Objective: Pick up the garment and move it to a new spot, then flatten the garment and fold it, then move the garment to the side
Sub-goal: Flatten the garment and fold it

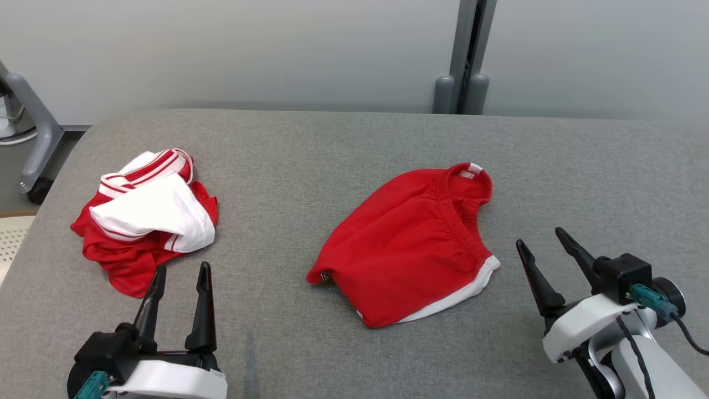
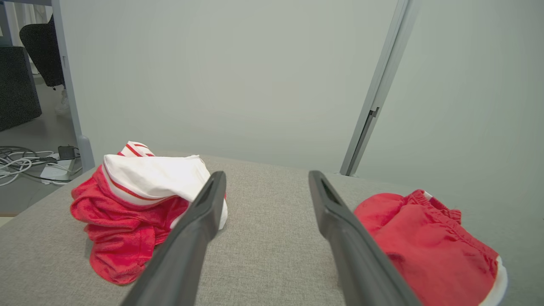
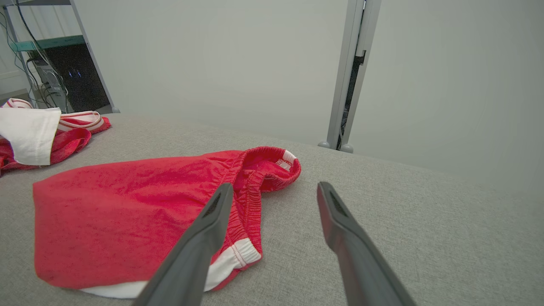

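Spread wide, left pincer [image 1: 182, 267] and right pincer [image 1: 539, 236] hold nothing — red garment [image 1: 404, 244] between.

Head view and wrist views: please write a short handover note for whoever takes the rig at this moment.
Left gripper: open, empty, near the crumpled red-and-white garment at the left of the table.
Right gripper: open, empty, right of the red shorts at the centre.
Done: nothing visible; the crumpled garment is not flattened.
Left: pick up, move, flatten, fold, set aside.
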### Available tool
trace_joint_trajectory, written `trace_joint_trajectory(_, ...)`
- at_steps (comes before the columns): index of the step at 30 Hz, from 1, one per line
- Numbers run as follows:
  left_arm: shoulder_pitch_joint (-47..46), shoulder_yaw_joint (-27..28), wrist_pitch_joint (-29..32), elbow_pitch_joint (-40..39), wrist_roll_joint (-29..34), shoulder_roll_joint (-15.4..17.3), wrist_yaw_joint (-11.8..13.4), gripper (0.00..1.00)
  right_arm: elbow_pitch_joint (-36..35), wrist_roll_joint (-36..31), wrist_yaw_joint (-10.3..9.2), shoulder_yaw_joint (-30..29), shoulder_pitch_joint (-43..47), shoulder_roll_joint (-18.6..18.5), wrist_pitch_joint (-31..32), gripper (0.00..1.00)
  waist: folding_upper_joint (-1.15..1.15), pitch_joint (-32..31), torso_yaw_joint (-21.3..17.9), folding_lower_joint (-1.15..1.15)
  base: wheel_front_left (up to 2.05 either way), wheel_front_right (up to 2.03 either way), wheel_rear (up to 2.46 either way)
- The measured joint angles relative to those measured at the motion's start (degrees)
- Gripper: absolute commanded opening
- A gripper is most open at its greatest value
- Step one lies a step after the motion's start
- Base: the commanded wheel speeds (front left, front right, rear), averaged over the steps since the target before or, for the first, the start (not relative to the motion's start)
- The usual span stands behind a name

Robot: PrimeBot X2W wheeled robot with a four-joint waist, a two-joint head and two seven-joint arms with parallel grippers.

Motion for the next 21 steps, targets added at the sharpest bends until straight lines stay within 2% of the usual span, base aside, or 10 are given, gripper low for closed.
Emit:
trace_joint_trajectory(13,-2.2,-4.2,0.0,1.6,-2.0,0.0,1.1,1.00,18.3,4.2,0.00,9.9,-8.3,-2.1,0.0,1.00,0.00,2.1,6.3,0.00,0.00,0.00,0.00)
trace_joint_trajectory(20,-2.7,-5.2,0.0,1.7,-2.5,0.0,1.7,1.00,25.5,7.6,0.00,14.1,-11.2,-2.1,0.2,0.99,0.00,3.2,8.9,0.00,0.00,0.00,0.00)
trace_joint_trajectory(21,-2.7,-5.2,0.0,1.7,-2.5,0.0,1.8,1.00,26.4,8.3,0.00,14.7,-11.4,-1.9,0.2,0.46,0.00,3.4,9.1,0.00,0.00,0.00,0.00)
